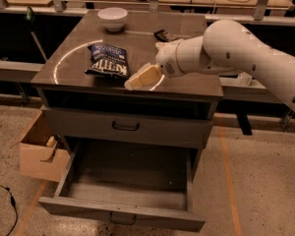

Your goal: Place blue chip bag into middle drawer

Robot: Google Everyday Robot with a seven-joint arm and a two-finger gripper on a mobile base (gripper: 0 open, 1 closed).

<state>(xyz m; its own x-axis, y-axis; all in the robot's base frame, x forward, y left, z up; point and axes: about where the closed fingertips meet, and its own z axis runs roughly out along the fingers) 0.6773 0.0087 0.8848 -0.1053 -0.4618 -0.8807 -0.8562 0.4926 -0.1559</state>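
Claw (135, 82): carried on the white arm reaching in from the right, low over the front edge of the worktop (78, 38), tilted down and to the left. Whether it stands apart or together cannot be told from this view; it holds nothing. Its tip lies just beside the near right corner of the blue chip bag (108, 60); contact is not evident. The bag lies flat on the worktop, lettering up, left of centre, with its black lower edge towards the front. Judgement on handling: a light, air-filled foil bag, soft and crinkly, with a slick skin that will dent and slide rather than resist. A push from the side would likely skate it across the smooth metal. The contents are brittle, so a hard clamp across the belly risks crushing them. The better hold is across a side edge or the flattened seam at one end, pinching film rather than chips. Expect the bag to sag and swing once lifted. Further out on the worktop, well apart from the bag, are a white bowl (112, 17) at the back and a small black packet (166, 35) behind the arm. Below, the top drawer (125, 127) is closed; the middle drawer (88, 209) is pulled fully out, ready to receive. A cardboard box (39, 149) sits on the floor to the left.
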